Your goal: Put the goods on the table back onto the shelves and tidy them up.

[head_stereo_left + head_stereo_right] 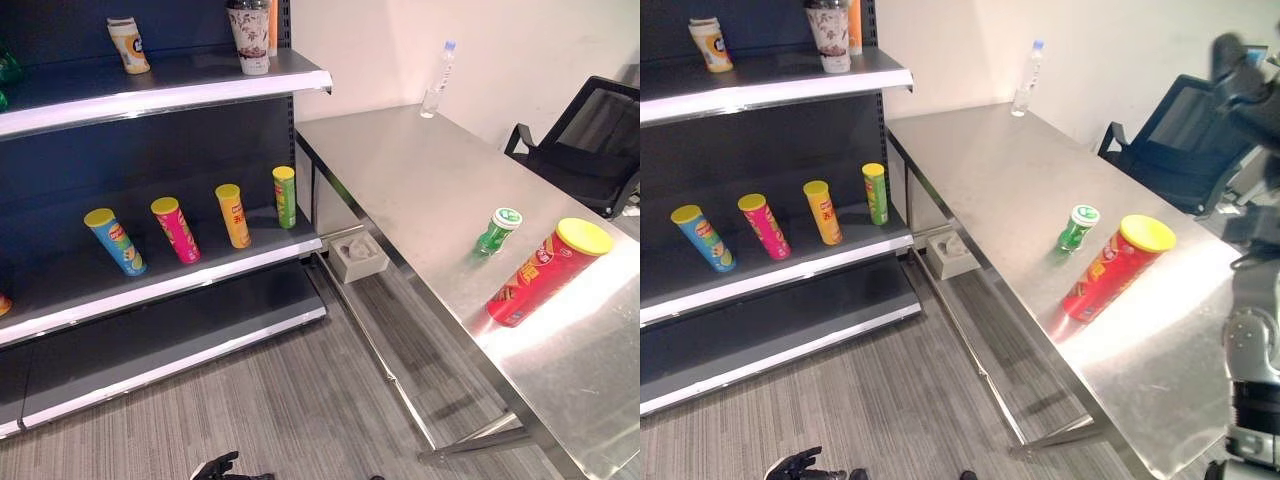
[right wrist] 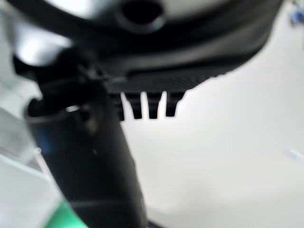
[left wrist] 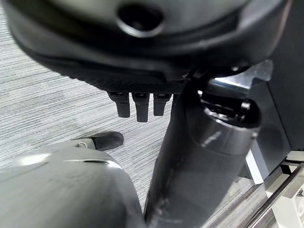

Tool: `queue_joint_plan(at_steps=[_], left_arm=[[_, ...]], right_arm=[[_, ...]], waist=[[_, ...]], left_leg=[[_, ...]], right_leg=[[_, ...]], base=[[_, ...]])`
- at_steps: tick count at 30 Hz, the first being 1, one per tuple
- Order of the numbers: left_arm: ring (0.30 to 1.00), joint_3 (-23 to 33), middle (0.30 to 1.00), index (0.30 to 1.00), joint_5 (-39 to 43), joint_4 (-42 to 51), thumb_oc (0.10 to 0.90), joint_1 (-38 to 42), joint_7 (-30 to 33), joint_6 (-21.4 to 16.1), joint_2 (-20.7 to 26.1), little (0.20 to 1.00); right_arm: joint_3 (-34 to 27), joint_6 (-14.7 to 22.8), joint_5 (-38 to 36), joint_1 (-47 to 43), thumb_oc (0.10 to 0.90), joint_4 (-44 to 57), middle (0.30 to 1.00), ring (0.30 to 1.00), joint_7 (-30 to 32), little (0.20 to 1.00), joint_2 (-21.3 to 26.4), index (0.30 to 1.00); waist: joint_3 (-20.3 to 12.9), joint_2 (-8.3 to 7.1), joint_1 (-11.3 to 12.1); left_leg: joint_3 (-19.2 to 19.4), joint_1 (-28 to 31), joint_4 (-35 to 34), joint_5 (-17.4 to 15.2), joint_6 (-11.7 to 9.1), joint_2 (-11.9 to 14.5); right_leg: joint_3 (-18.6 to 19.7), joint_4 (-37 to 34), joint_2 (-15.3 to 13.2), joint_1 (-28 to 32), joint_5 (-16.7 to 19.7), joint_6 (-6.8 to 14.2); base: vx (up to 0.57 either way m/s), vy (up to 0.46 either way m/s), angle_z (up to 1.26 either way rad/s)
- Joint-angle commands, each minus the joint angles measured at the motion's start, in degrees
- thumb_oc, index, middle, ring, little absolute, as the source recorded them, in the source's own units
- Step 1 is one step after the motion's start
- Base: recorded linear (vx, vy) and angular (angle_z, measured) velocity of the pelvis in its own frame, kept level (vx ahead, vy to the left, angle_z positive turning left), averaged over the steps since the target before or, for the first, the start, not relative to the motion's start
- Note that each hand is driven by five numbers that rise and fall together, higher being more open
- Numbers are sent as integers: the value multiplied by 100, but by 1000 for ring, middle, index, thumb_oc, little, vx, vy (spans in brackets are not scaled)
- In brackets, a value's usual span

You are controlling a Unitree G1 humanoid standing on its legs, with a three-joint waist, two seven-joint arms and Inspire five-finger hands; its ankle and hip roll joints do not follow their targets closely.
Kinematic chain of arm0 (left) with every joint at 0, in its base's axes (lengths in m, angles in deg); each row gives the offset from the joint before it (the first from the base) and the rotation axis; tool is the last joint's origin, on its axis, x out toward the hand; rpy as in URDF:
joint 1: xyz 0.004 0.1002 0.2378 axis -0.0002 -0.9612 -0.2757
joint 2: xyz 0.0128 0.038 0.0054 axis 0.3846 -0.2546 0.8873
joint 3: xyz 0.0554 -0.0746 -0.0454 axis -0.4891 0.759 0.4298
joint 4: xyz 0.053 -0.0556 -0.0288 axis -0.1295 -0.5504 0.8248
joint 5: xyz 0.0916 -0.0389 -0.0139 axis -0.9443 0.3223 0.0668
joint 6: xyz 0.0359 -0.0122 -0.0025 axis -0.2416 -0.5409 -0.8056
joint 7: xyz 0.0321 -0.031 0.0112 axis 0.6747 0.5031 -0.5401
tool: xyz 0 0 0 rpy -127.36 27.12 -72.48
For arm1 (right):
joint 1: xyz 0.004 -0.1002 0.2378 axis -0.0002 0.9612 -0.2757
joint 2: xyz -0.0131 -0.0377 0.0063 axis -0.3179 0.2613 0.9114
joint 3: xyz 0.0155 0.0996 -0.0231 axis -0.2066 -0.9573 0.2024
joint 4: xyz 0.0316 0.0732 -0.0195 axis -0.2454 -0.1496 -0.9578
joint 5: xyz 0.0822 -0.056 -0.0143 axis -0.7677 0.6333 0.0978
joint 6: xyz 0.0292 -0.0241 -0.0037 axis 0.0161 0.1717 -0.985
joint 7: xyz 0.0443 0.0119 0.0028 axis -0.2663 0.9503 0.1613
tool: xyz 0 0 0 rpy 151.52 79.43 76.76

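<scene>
Currently both hands hang open; the right hand (image 2: 142, 102) should wrap the red crisp can (image 1: 545, 272) mid-body, beside the green bottle (image 1: 496, 231) on the bench (image 1: 420, 180).

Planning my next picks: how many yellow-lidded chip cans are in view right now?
5. Four stand on the middle shelf: blue can, pink can, orange can, green can. The red can stands on the table. Others may be hidden.

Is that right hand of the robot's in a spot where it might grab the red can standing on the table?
Probably yes. The right hand hangs open above the table's far side, holding nothing. The red can stands in the open, with only the small green bottle beside it.
</scene>
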Motion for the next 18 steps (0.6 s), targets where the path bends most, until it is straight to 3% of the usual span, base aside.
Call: queue_joint_plan(at_steps=[1, 2, 3, 4, 5, 7, 10, 18], left_arm=[[900, -57, 900, 900, -112, 44, 800, 208, -125, -271, 280, 900], [900, -66, 900, 900, -112, 44, 800, 203, -126, -271, 280, 900], [900, -25, 900, 900, -179, 40, 800, 190, -201, -302, 296, 900], [900, -36, 900, 900, -180, 40, 800, 193, -201, -304, 293, 900], [900, 36, 900, 900, -251, 59, 800, 156, -271, -328, 300, 900], [900, 53, 900, 900, -284, 37, 800, 159, -284, -343, 290, 900], [900, 53, 900, 900, -325, 31, 800, 132, -309, -373, 272, 900], [900, 95, 900, 900, -276, 161, 800, 182, -357, -369, 320, 900]], right_arm=[[-178, -97, -288, -147, 800, 110, 900, 900, -782, 900, 911, 900], [-194, -98, -291, -124, 800, 113, 900, 900, -787, 900, 913, 900], [-257, -275, -122, 187, 800, 119, 900, 900, -1074, 900, 1356, 900], [-282, -273, -130, 211, 800, 114, 900, 900, -1086, 900, 1365, 900], [-702, -393, -94, 683, 800, 318, 900, 900, -1382, 900, 1582, 900], [-915, -414, -198, 844, 800, 288, 900, 900, -1428, 900, 1597, 900], [-1299, -391, -428, 910, 800, 303, 900, 900, -1408, 900, 1231, 900], [-1132, -666, -75, 999, 800, 212, 900, 900, -1578, 900, 1288, 900]], waist=[[35, -261, 58], [31, -248, 64], [49, -290, 32], [45, -285, 39], [41, -303, -14], [37, -310, -44], [8, -288, -89], [-26, -318, -110]], left_leg=[[9, 298, 23, -758, -163, 94], [6, 327, 23, -806, -170, 107], [1, 302, 23, -786, -181, 105], [-2, 297, 23, -786, -180, 105], [-4, 262, 23, -786, -190, 97], [-1, 250, 23, -785, -192, 90], [14, 233, 23, -808, -171, 66], [116, 295, 23, -850, -129, 11]], right_leg=[[39, 41, -173, -142, -229, 421], [33, 41, -162, -112, -269, 429], [13, 41, -181, -123, -242, 437], [10, 41, -182, -126, -242, 437], [-12, 41, -205, -146, -233, 451], [-19, 41, -222, -152, -218, 460], [-12, 41, -256, -167, -198, 485], [88, 41, -307, -211, -118, 526]], base=[[17, -1, 12], [11, 6, 9], [16, 7, 4], [-16, 20, 4], [0, 0, 0], [-3, 19, 4], [1, 6, 1], [-11, 15, -6]])
